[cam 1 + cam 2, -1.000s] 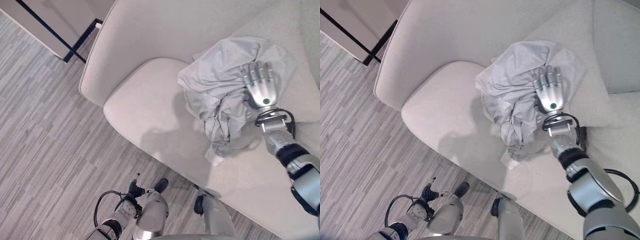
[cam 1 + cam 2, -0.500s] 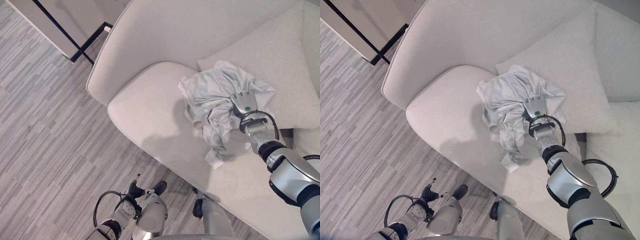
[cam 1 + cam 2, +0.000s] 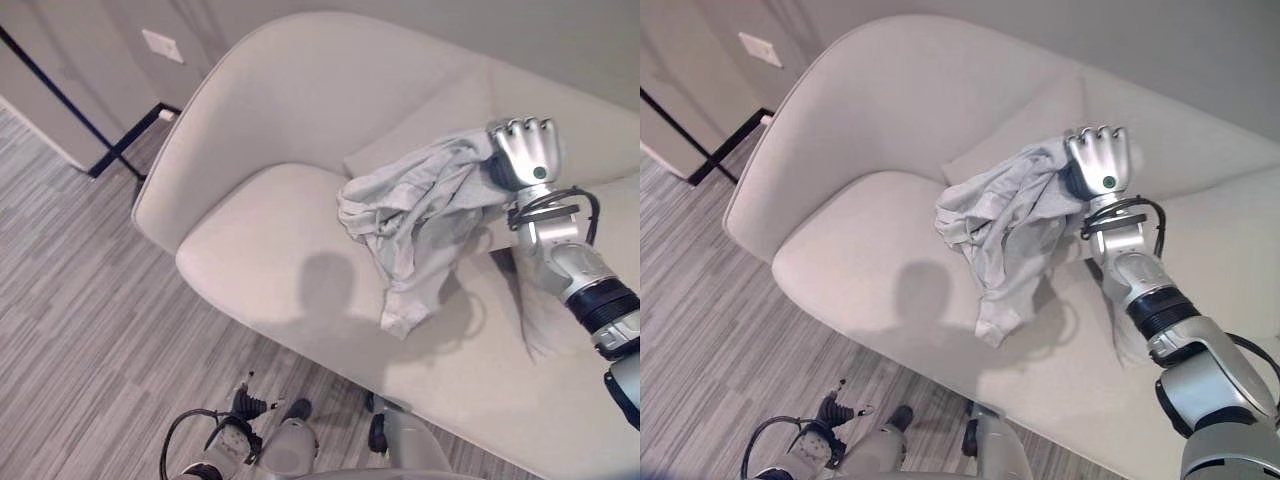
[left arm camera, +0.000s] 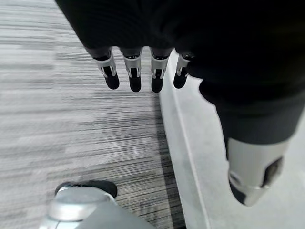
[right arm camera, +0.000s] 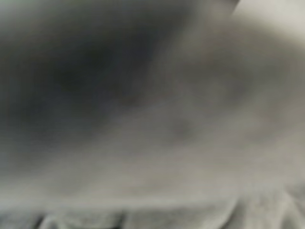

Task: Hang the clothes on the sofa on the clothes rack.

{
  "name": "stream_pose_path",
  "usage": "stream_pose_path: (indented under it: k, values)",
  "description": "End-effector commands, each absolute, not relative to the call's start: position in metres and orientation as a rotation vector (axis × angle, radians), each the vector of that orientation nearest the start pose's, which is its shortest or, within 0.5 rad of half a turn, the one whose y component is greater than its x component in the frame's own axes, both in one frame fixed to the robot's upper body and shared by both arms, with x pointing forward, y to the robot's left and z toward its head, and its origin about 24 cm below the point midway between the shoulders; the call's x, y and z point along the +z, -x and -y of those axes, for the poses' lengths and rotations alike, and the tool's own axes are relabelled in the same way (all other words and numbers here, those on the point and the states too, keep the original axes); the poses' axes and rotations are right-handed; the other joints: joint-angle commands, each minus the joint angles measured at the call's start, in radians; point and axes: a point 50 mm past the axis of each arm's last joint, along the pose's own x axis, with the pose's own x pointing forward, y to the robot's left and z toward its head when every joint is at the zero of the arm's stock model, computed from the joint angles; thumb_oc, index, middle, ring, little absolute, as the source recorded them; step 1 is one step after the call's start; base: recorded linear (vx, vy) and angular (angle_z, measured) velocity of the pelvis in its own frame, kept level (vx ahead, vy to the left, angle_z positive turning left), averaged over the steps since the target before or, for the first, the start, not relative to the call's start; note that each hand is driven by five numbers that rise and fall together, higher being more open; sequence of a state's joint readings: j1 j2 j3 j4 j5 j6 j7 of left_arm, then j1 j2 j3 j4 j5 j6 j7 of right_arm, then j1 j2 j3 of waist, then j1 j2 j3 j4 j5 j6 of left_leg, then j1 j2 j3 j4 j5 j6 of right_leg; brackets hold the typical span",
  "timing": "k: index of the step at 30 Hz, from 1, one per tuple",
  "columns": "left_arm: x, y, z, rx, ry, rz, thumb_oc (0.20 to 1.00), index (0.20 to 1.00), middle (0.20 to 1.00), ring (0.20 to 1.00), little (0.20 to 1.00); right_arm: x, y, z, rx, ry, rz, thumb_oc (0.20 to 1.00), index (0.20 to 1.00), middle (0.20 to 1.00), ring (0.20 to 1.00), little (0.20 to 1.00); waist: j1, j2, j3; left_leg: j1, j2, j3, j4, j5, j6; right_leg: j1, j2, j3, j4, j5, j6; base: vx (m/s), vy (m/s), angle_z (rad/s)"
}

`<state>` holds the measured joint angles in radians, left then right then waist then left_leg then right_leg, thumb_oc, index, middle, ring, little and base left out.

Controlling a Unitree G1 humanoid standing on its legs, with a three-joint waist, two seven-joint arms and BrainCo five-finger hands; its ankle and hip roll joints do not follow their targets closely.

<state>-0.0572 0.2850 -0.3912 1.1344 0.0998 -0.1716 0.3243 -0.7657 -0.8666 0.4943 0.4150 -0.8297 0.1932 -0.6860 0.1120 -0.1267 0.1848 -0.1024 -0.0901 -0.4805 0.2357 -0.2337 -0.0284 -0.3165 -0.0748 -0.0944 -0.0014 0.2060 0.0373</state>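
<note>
Pickup step: right hand (image 3: 522, 150) fisted on grey garment (image 3: 415, 215), bunch lifted clear, tail dangling over sofa (image 3: 270, 250) seat; left hand (image 4: 143, 71) slack-fingered, idle near floor (image 4: 57, 114); next: carry to rack, likely shake out first.

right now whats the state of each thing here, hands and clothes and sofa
right hand: shut on the grey garment, raised above the sofa seat
grey garment: bunched, lifted, hanging from the right hand, its lower end near the seat
left hand: open, holding nothing, hanging low by the sofa's front edge
sofa: seat bare in front of the garment
cushion: leaning against the sofa back, behind the garment
</note>
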Motion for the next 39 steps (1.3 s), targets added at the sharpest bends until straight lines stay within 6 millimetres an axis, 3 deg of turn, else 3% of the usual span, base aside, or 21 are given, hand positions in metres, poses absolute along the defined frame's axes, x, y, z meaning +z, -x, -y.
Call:
stream_pose_path:
  k: [1, 2, 4, 5, 8, 10, 12, 15, 16, 18, 19, 22, 25, 26, 27, 28, 30, 32, 37, 38, 39]
  values:
    - [-0.134, -0.148, -0.226, 0.007, -0.645, -0.801, 1.0, 1.0, 1.0, 1.0, 1.0, 0.285, -0.328, 0.26, -0.875, 1.763, 0.866, 0.2, 0.2, 0.2, 0.2, 0.2, 0.015, 0.058, -0.029, 0.128, 0.08, 0.013, -0.323, 0.15, 0.015, 0.041, -0.048, -0.022, 0.13, -0.134, 0.091, 0.02, 0.071, -0.1]
    - [-0.134, -0.148, -0.226, 0.007, -0.646, -0.801, 1.0, 1.0, 1.0, 1.0, 1.0, 0.285, -0.328, 0.26, -0.875, 1.763, 0.864, 0.2, 0.2, 0.2, 0.2, 0.2, 0.015, 0.057, -0.028, 0.129, 0.08, 0.013, -0.323, 0.15, 0.015, 0.042, -0.048, -0.022, 0.13, -0.134, 0.091, 0.0, 0.069, -0.05]
    - [-0.123, -0.158, -0.228, 0.016, -0.607, -0.728, 1.0, 1.0, 1.0, 1.0, 1.0, 0.309, -0.316, 0.263, -0.949, 1.748, 0.927, 0.2, 0.2, 0.2, 0.2, 0.2, 0.012, 0.053, -0.071, 0.186, 0.07, 0.016, -0.323, 0.13, 0.028, 0.083, -0.056, -0.023, 0.144, -0.136, 0.098, 0.02, 0.12, -0.09]
    - [-0.123, -0.158, -0.229, 0.016, -0.607, -0.729, 1.0, 1.0, 1.0, 1.0, 1.0, 0.308, -0.316, 0.263, -0.948, 1.747, 0.926, 0.2, 0.2, 0.2, 0.2, 0.2, 0.012, 0.051, -0.071, 0.187, 0.069, 0.015, -0.323, 0.131, 0.029, 0.085, -0.058, -0.023, 0.142, -0.134, 0.099, 0.04, 0.108, -0.09]
    - [-0.091, -0.182, -0.241, 0.104, -0.565, -0.537, 1.0, 1.0, 1.0, 1.0, 1.0, 0.333, -0.306, 0.262, -1.014, 1.749, 0.979, 0.2, 0.2, 0.2, 0.2, 0.2, 0.017, 0.043, -0.121, 0.242, 0.061, 0.021, -0.323, 0.109, 0.04, 0.127, -0.07, -0.024, 0.145, -0.13, 0.107, 0.01, 0.107, -0.05]
    - [-0.084, -0.186, -0.244, 0.124, -0.573, -0.498, 1.0, 1.0, 1.0, 1.0, 1.0, 0.339, -0.306, 0.258, -1.02, 1.741, 1.001, 0.2, 0.2, 0.2, 0.2, 0.2, 0.015, 0.04, -0.128, 0.25, 0.057, 0.027, -0.323, 0.108, 0.044, 0.132, -0.074, -0.019, 0.144, -0.126, 0.108, -0.01, 0.074, -0.03]
    - [-0.058, -0.202, -0.251, 0.194, -0.601, -0.35, 1.0, 1.0, 1.0, 1.0, 1.0, 0.358, -0.301, 0.248, -1.052, 1.705, 1.066, 0.2, 0.2, 0.2, 0.2, 0.2, 0.017, 0.03, -0.153, 0.271, 0.053, 0.043, -0.323, 0.101, 0.051, 0.146, -0.079, -0.009, 0.141, -0.114, 0.111, -0.03, 0.076, -0.14]
    - [-0.044, -0.213, -0.253, 0.25, -0.639, -0.274, 1.0, 1.0, 1.0, 1.0, 1.0, 0.363, -0.304, 0.239, -1.043, 1.666, 1.091, 0.2, 0.2, 0.2, 0.2, 0.2, 0.016, 0.024, -0.166, 0.286, 0.049, 0.052, -0.323, 0.098, 0.057, 0.151, -0.079, 0.003, 0.137, -0.105, 0.11, -0.02, 0.05, -0.16]
    - [-0.025, -0.225, -0.252, 0.299, -0.638, -0.162, 1.0, 1.0, 1.0, 1.0, 1.0, 0.371, -0.304, 0.23, -1.046, 1.631, 1.126, 0.2, 0.2, 0.2, 0.2, 0.2, 0.014, 0.018, -0.18, 0.296, 0.043, 0.062, -0.323, 0.095, 0.061, 0.155, -0.078, 0.016, 0.134, -0.096, 0.112, -0.03, 0.057, -0.16]
    - [-0.019, -0.231, -0.252, 0.323, -0.652, -0.12, 1.0, 1.0, 1.0, 1.0, 1.0, 0.376, -0.305, 0.225, -1.045, 1.614, 1.143, 0.2, 0.2, 0.2, 0.2, 0.2, 0.014, 0.016, -0.183, 0.302, 0.041, 0.071, -0.323, 0.094, 0.063, 0.157, -0.078, 0.025, 0.131, -0.091, 0.113, -0.03, 0.049, -0.26]
    - [-0.005, -0.242, -0.248, 0.351, -0.674, -0.032, 1.0, 1.0, 1.0, 1.0, 1.0, 0.381, -0.309, 0.217, -1.034, 1.593, 1.16, 0.2, 0.2, 0.2, 0.2, 0.2, 0.009, 0.008, -0.194, 0.314, 0.035, 0.08, -0.323, 0.092, 0.066, 0.16, -0.08, 0.037, 0.129, -0.077, 0.116, -0.03, 0.037, -0.26]
    - [0.0, -0.25, -0.241, 0.35, -0.669, 0.006, 1.0, 1.0, 1.0, 1.0, 1.0, 0.389, -0.311, 0.21, -1.024, 1.559, 1.185, 0.2, 0.2, 0.2, 0.2, 0.2, 0.003, 0.006, -0.199, 0.322, 0.029, 0.093, -0.323, 0.092, 0.071, 0.162, -0.081, 0.052, 0.126, -0.064, 0.119, -0.04, 0.043, -0.33]
    - [0.01, -0.261, -0.206, 0.242, -0.575, 0.086, 1.0, 1.0, 1.0, 1.0, 1.0, 0.401, -0.314, 0.196, -0.996, 1.502, 1.213, 0.2, 0.2, 0.2, 0.2, 0.2, -0.01, 0.005, -0.209, 0.335, 0.018, 0.106, -0.323, 0.091, 0.08, 0.165, -0.084, 0.073, 0.123, -0.045, 0.123, -0.04, 0.05, -0.18]
    - [0.01, -0.261, -0.206, 0.242, -0.573, 0.085, 1.0, 1.0, 1.0, 1.0, 1.0, 0.402, -0.314, 0.195, -0.996, 1.503, 1.214, 0.2, 0.2, 0.2, 0.2, 0.2, -0.009, 0.006, -0.209, 0.336, 0.018, 0.108, -0.323, 0.091, 0.081, 0.165, -0.084, 0.074, 0.123, -0.044, 0.123, -0.08, 0.048, -0.18]
    - [0.017, -0.264, -0.179, 0.138, -0.496, 0.139, 1.0, 1.0, 1.0, 1.0, 1.0, 0.402, -0.318, 0.187, -0.962, 1.471, 1.222, 0.2, 0.2, 0.2, 0.2, 0.2, -0.014, 0.001, -0.209, 0.334, 0.007, 0.111, -0.323, 0.1, 0.086, 0.161, -0.092, 0.088, 0.119, -0.022, 0.125, -0.04, 0.034, -0.17]
    - [0.017, -0.263, -0.18, 0.138, -0.496, 0.138, 1.0, 1.0, 1.0, 1.0, 1.0, 0.402, -0.318, 0.187, -0.961, 1.471, 1.222, 0.2, 0.2, 0.2, 0.2, 0.2, -0.013, 0.004, -0.211, 0.337, 0.011, 0.113, -0.323, 0.094, 0.087, 0.164, -0.088, 0.088, 0.119, -0.029, 0.126, -0.06, 0.049, -0.15]
    - [0.031, -0.261, -0.139, -0.046, -0.38, 0.218, 1.0, 1.0, 1.0, 1.0, 1.0, 0.402, -0.32, 0.17, -0.908, 1.421, 1.261, 0.2, 0.2, 0.2, 0.2, 0.2, -0.019, 0.0, -0.21, 0.336, -0.001, 0.121, -0.323, 0.101, 0.094, 0.163, -0.096, 0.105, 0.107, -0.005, 0.129, -0.07, 0.028, -0.16]
    - [0.04, -0.256, -0.115, -0.179, -0.316, 0.26, 1.0, 1.0, 1.0, 1.0, 1.0, 0.399, -0.321, 0.158, -0.861, 1.398, 1.283, 0.2, 0.2, 0.2, 0.2, 0.2, -0.024, -0.001, -0.21, 0.336, -0.008, 0.124, -0.323, 0.102, 0.1, 0.162, -0.098, 0.114, 0.101, 0.002, 0.132, -0.06, 0.024, -0.1]
    - [0.051, -0.247, -0.079, -0.381, -0.178, 0.278, 1.0, 1.0, 1.0, 1.0, 1.0, 0.39, -0.322, 0.134, -0.762, 1.305, 1.317, 0.2, 0.2, 0.2, 0.2, 0.2, -0.029, 0.002, -0.209, 0.343, -0.018, 0.133, -0.323, 0.099, 0.111, 0.163, -0.102, 0.132, 0.095, 0.02, 0.138, -0.02, 0.013, -0.13]
    - [0.057, -0.245, -0.061, -0.47, -0.111, 0.279, 1.0, 1.0, 1.0, 1.0, 1.0, 0.388, -0.32, 0.119, -0.713, 1.243, 1.341, 0.2, 0.2, 0.2, 0.2, 0.2, -0.036, 0.005, -0.21, 0.345, -0.021, 0.134, -0.323, 0.099, 0.114, 0.164, -0.105, 0.138, 0.092, 0.023, 0.14, -0.02, 0.013, -0.03]
    - [0.058, -0.245, -0.061, -0.471, -0.11, 0.279, 1.0, 1.0, 1.0, 1.0, 1.0, 0.388, -0.32, 0.119, -0.714, 1.243, 1.341, 0.2, 0.2, 0.2, 0.2, 0.2, -0.036, 0.005, -0.209, 0.345, -0.021, 0.135, -0.323, 0.099, 0.114, 0.164, -0.105, 0.139, 0.092, 0.024, 0.14, -0.03, 0.016, -0.06]
